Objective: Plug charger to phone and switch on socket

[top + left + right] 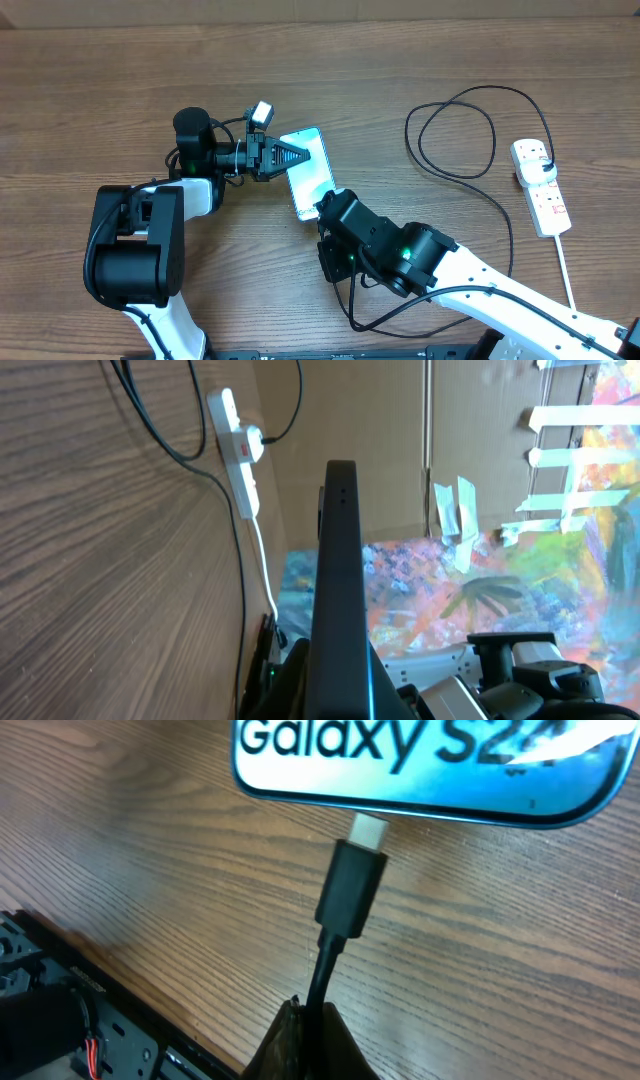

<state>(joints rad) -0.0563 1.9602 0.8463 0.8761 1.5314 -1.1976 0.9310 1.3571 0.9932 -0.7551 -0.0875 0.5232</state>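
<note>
Pinching the thin black charger point(351, 888) just behind its chunky connector, the right gripper point(310, 1042) is clamped tight on the cable, with the silver tip right at the end edge of the phone point(420, 760). The phone's pale blue screen reads "Galaxy S24". The left gripper point(296, 157) is closed on the phone's long edge, and the white socket point(540, 185) lies well apart to the right.

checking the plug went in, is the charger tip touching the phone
Touching. In the right wrist view the metal tip of the charger meets the bottom edge of the phone with no gap, though much of the tip is exposed.
</note>
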